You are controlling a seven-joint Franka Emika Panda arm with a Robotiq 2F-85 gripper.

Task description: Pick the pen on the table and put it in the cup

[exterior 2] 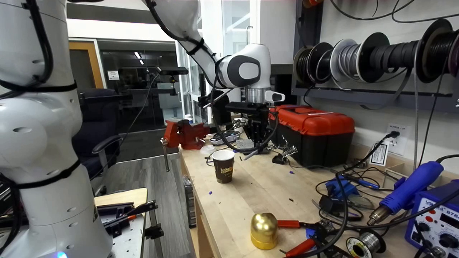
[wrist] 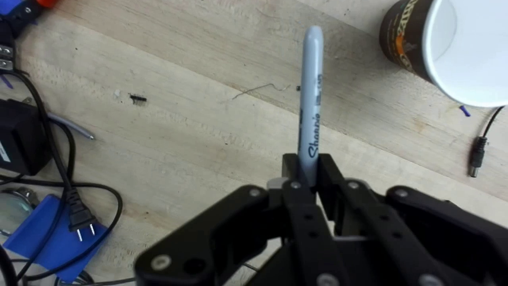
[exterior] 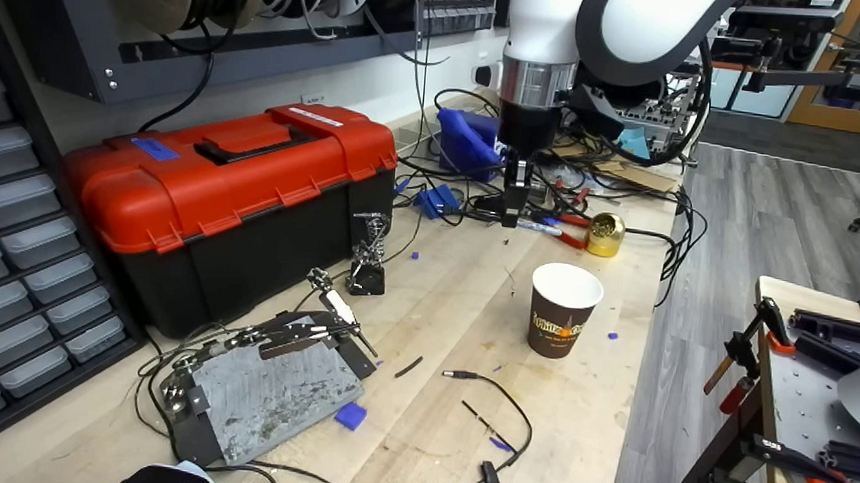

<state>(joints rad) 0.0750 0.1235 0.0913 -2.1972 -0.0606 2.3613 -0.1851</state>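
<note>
The pen [wrist: 310,107] is a light grey Sharpie marker. My gripper [wrist: 303,167] is shut on one end of it, and the rest sticks out past the fingertips in the wrist view. The pen shows in both exterior views [exterior: 542,227] [exterior 2: 251,154], held slightly tilted at the gripper [exterior: 511,219], above the table [exterior: 447,312]. The cup [exterior: 561,325] is white inside with a brown printed band. It stands upright on the table, apart from the pen. It also shows in an exterior view [exterior 2: 223,170] and at the upper right of the wrist view [wrist: 406,39].
A red and black toolbox [exterior: 250,181] stands along the wall. A soldering helper stand [exterior: 276,391] and a looping cable [exterior: 527,422] lie near the cup. A brass tip cleaner [exterior 2: 264,231], pliers [exterior 2: 301,247] and tangled cables [wrist: 59,167] lie at the other end.
</note>
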